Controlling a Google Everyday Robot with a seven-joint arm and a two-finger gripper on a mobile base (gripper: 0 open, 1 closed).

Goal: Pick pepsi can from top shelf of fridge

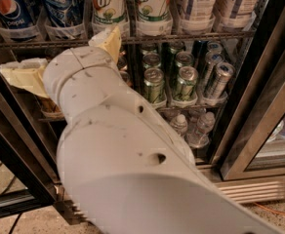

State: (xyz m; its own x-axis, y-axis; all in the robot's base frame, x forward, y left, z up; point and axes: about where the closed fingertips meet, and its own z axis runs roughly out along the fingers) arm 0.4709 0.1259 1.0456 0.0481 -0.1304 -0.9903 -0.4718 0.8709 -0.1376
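Note:
The pepsi can [8, 9] stands at the far left of the top shelf [191, 37] of the fridge [262, 101], blue with a red-white-blue globe. A second blue can [59, 6] stands to its right, then 7UP cans [108, 6] and pale cans. My gripper [58, 50] sits just below the shelf's front edge, under the blue cans. Its two cream fingers are spread apart, one [20, 74] pointing left and one [108, 42] touching up at the shelf edge. It holds nothing. My white arm [118, 150] fills the foreground and hides the lower left racks.
Green and silver cans [154, 84] fill the middle rack to the right of my arm, with small water bottles [201, 128] below. The black door frame [15, 150] stands at the left. The ribbed steel base [259, 186] runs along the bottom right.

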